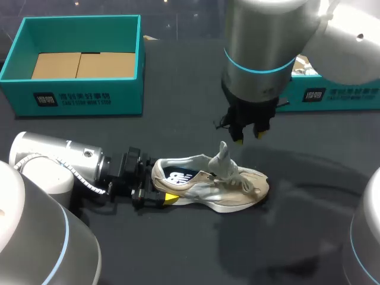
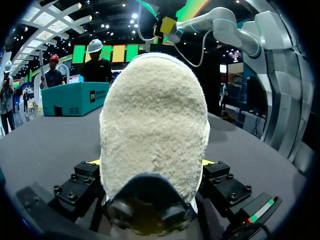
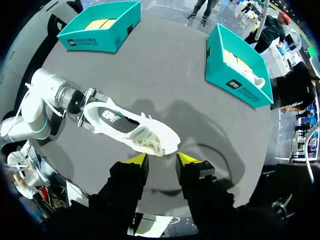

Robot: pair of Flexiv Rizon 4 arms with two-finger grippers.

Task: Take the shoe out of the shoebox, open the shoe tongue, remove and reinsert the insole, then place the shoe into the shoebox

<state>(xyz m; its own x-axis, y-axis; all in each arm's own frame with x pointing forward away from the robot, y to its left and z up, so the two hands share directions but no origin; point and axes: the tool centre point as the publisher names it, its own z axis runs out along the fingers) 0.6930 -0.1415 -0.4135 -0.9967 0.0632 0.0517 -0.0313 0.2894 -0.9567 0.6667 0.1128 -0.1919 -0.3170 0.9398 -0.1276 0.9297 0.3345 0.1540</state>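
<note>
Left gripper [image 2: 151, 162]: clamped on the heel of the shoe [image 1: 211, 181], one finger on each side. Its own wrist view shows this best. The rough pale heel fills the frame, black finger blocks sit tight against it, and only slivers of yellow tip show.

The head view adds what that view lacks. The shoe lies on the dark table [image 1: 309, 208], outside both boxes, toe pointing away from the left arm [image 1: 59, 160]. The tongue [image 1: 223, 155] stands upright and the laces [image 1: 243, 184] lie loose over the forefoot.

Right gripper [image 3: 162, 159]: fingers spread, nothing between them, hanging above the shoe. The head view puts it just over the raised tongue, apart from it.

Both overhead views look into the opening and show a dark insole [image 3: 111, 116] with a pale mark. The left wrist view sees none of that.

Box A [image 3: 100, 25] is teal, holds brown cardboard [image 1: 80, 64] and sits well apart from the shoe. Box B [image 3: 239, 67] is teal with something white inside, seen in the right wrist view. In the head view the right arm [image 1: 267, 47] hides most of it.
</note>
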